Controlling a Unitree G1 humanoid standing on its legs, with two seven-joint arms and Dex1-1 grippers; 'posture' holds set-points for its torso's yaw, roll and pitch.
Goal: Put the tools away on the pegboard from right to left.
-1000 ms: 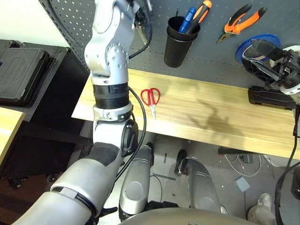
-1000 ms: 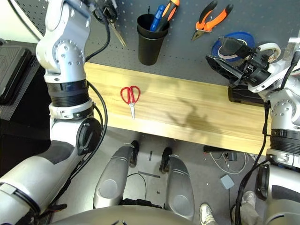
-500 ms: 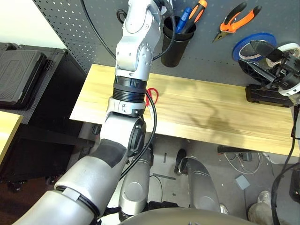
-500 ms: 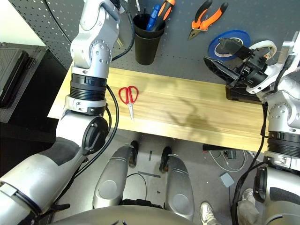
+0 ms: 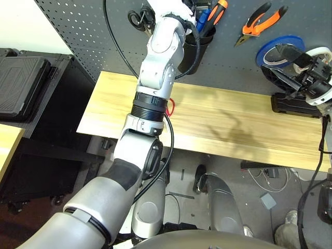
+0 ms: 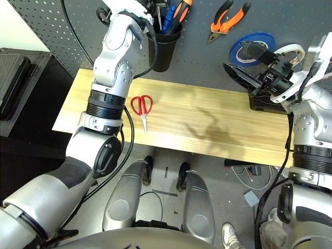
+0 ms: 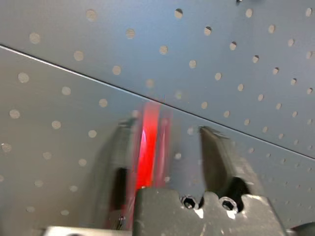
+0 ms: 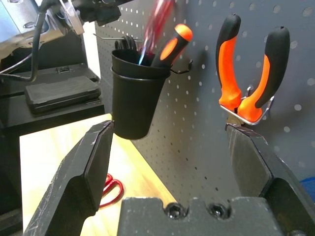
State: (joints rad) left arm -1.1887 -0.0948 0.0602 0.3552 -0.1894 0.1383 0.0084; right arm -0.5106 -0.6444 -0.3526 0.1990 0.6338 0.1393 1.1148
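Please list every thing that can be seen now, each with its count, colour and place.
pegboard: one, dark grey, behind table
table: one, light wood
cup: one, black, on pegboard
pliers: one, orange-black, on hook
red screwdriver: one, blurred, between left fingers
orange screwdriver: one, in cup
red scissors: one, on table
black scissors: one, on pegboard
tape rolls: blue, white, on pegboard
case: one, black, left of table
left end effector: open, at pegboard
right end effector: open

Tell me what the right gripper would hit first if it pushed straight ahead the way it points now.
Most likely the bare pegboard: the open right gripper aims at the gap between the black cup and the hung orange-and-black pliers. Depth is unclear, so either neighbour could be brushed.
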